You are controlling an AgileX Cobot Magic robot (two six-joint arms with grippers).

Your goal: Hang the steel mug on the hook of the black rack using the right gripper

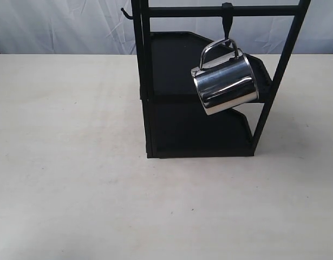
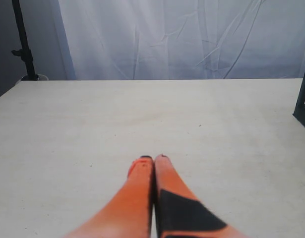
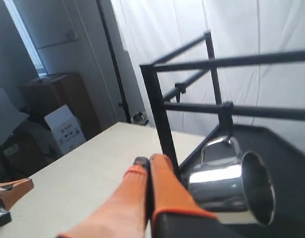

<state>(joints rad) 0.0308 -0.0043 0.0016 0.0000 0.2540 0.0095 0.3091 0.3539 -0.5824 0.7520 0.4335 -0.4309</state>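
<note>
The steel mug (image 1: 227,84) hangs tilted by its looped handle from the long black hook (image 1: 227,21) under the top crossbar of the black rack (image 1: 201,116). In the right wrist view the mug (image 3: 226,186) dangles from the hook (image 3: 225,121) just beside my right gripper (image 3: 150,161), whose orange fingers are shut with nothing between them and stand apart from the mug. My left gripper (image 2: 153,158) is shut and empty above the bare table. Neither gripper shows in the exterior view.
The rack (image 3: 159,109) has two black shelves and a tiny curled hook (image 1: 124,12) jutting from its left post. A white curtain hangs behind the table (image 1: 69,162). Cardboard boxes (image 3: 63,129) stand off the table's left side.
</note>
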